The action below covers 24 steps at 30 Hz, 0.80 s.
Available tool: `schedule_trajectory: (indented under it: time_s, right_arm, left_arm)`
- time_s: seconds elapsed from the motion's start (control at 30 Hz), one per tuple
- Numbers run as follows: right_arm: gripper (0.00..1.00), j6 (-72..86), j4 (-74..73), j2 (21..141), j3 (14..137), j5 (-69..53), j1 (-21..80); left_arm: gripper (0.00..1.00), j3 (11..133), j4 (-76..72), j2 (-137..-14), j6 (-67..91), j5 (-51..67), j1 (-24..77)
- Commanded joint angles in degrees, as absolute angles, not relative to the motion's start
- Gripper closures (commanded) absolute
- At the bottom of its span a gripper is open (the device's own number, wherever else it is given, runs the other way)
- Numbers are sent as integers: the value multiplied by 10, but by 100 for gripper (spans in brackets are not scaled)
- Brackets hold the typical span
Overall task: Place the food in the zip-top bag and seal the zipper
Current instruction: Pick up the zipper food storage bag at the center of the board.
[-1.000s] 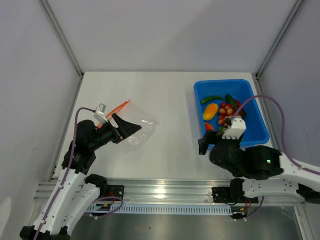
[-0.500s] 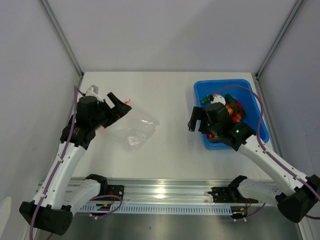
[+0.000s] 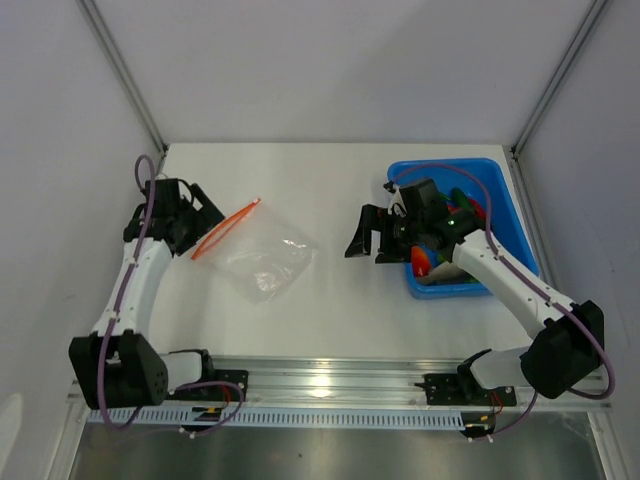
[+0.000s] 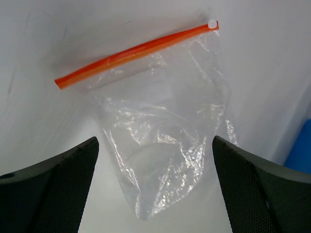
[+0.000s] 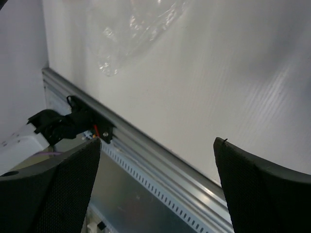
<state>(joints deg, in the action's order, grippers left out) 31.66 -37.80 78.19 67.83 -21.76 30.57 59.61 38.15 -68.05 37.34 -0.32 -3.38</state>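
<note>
left claw (image 3: 200,210) spread wide, nothing in it, just left of the zipper (image 3: 226,229) | right claw (image 3: 370,240) wide too, empty, above the table (image 3: 330,190) between bag and blue tub (image 3: 440,166) | zip-top bag (image 3: 262,255) flat on the left side, looks empty | food (image 3: 462,212) in the tub at right, mostly hidden by the arm

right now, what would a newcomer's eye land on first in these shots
The blue tub at the right rear, with bright toy foods inside, stands out most. Left of centre a clear zip-top bag lies flat and empty, its orange-red zipper along the far-left edge. The left pincer beside it and the right pincer by the tub both stand open, holding nothing.
</note>
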Motion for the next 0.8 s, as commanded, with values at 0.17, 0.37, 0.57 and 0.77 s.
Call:
schedule_trajectory:
  time_s: [0.17,0.37,0.57,0.77]
  right_arm:
    - [0,262,-467,770,774,-301,279]
    - [0,244,-489,773,785,-326,246]
    - [1,216,-513,763,793,-315,210]
    - [1,217,-497,769,792,-319,194]
  left_arm:
    - [13,646,244,-861,184,171,-127]
    - [11,686,217,-958,80,286,-130]
    - [12,701,208,-1023,51,338,-141]
    - [22,713,228,-1067,45,368,-140]
